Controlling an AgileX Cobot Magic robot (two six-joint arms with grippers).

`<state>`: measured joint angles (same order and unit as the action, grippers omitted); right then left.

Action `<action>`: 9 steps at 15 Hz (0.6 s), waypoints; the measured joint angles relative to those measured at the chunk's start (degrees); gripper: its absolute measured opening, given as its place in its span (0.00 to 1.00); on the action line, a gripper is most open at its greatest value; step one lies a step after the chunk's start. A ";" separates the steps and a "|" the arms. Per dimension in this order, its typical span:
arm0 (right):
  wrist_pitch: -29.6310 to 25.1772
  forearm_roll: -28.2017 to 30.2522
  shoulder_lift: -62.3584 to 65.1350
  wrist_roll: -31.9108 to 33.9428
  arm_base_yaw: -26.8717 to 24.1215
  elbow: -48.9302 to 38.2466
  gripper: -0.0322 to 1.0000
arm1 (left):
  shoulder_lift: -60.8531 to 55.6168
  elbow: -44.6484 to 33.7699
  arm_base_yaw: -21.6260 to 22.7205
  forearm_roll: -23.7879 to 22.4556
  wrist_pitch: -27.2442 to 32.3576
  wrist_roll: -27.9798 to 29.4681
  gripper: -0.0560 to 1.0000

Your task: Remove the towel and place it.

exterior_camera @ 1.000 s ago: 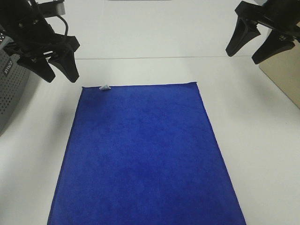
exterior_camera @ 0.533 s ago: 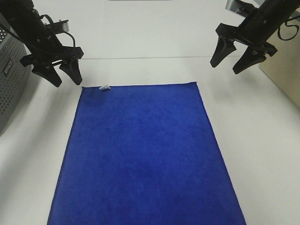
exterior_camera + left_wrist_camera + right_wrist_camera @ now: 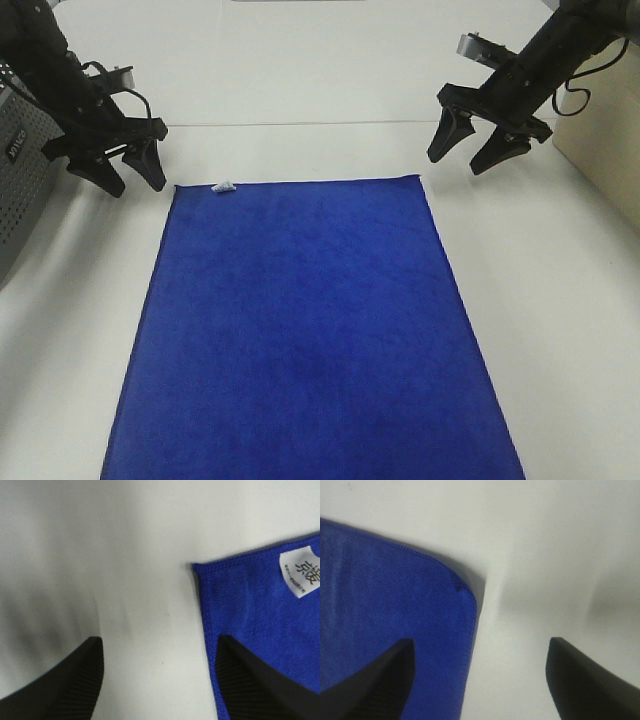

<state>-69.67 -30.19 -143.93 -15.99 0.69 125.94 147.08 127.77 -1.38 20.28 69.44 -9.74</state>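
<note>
The towel (image 3: 310, 330) lies flat and spread out on the white table (image 3: 300, 80), with its small white tag (image 3: 224, 186) at the far left corner. The left gripper (image 3: 137, 187) hangs just off that corner, jaws spread and holding nothing. In its wrist view, the tagged corner (image 3: 301, 572) of the towel (image 3: 250, 610) sits between the two fingers, and one finger (image 3: 250, 685) overlaps the cloth's side edge. The right gripper (image 3: 455, 165) is just beyond the far right corner, also spread wide and empty. In its wrist view, the rounded corner of the towel (image 3: 385, 595) lies between the fingers, nearer one finger (image 3: 375, 680). Neither gripper touches the cloth.
</note>
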 joint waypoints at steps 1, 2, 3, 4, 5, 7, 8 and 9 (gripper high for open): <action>0.00 -0.46 -0.80 0.00 0.00 0.06 0.73 | 0.34 0.00 0.00 0.00 0.00 0.00 0.63; 0.00 -0.52 -1.55 0.00 0.00 0.11 0.73 | 0.69 0.00 0.00 0.00 0.00 0.00 0.63; 0.00 -0.52 -2.12 -0.06 0.00 0.11 0.73 | 1.03 0.06 0.00 0.00 0.00 0.00 0.63; 0.00 -0.52 -2.75 -0.11 0.00 0.11 0.73 | 1.20 0.06 0.00 0.06 0.00 0.00 0.63; -0.06 -0.52 -3.38 -0.57 0.00 0.11 0.73 | 1.26 0.06 0.00 0.11 -0.06 0.00 0.63; 0.00 -0.74 -4.13 -1.09 0.00 0.11 0.73 | 1.32 0.06 0.00 0.23 -0.06 0.00 0.63; 0.00 -0.80 -4.18 -1.15 0.00 0.11 0.73 | 1.38 0.06 0.00 0.23 -0.06 0.00 0.63; 0.00 -0.86 -4.24 -1.26 0.00 0.11 0.73 | 1.38 0.11 0.00 0.29 -0.06 0.00 0.63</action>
<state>-69.67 -31.05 -148.17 -17.25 0.69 126.05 148.45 127.88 -1.38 20.57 69.39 -9.74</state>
